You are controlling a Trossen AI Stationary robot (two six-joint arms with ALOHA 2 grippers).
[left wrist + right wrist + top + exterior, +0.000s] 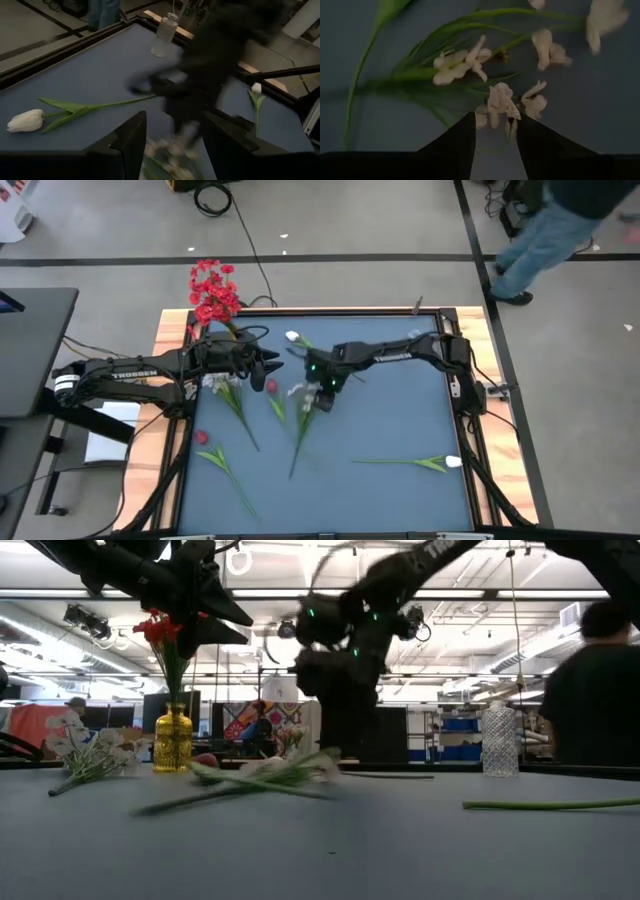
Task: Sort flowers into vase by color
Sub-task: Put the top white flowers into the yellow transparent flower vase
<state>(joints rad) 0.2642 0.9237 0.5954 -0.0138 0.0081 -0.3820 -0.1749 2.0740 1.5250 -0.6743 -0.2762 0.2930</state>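
Red blooms stand in a yellow vase at the far left corner. A white blossom spray lies mid-table with its stem toward the near edge. My right gripper is open just above its blooms. My left gripper is open and raised near the yellow vase. Lying flat on the table are a red tulip, a red flower, another white spray, a white tulip and a white tulip.
A clear glass vase stands at the table's far right edge. A raised black frame runs round the blue table. A person walks beyond the far right corner. Bare blue surface lies in the near middle.
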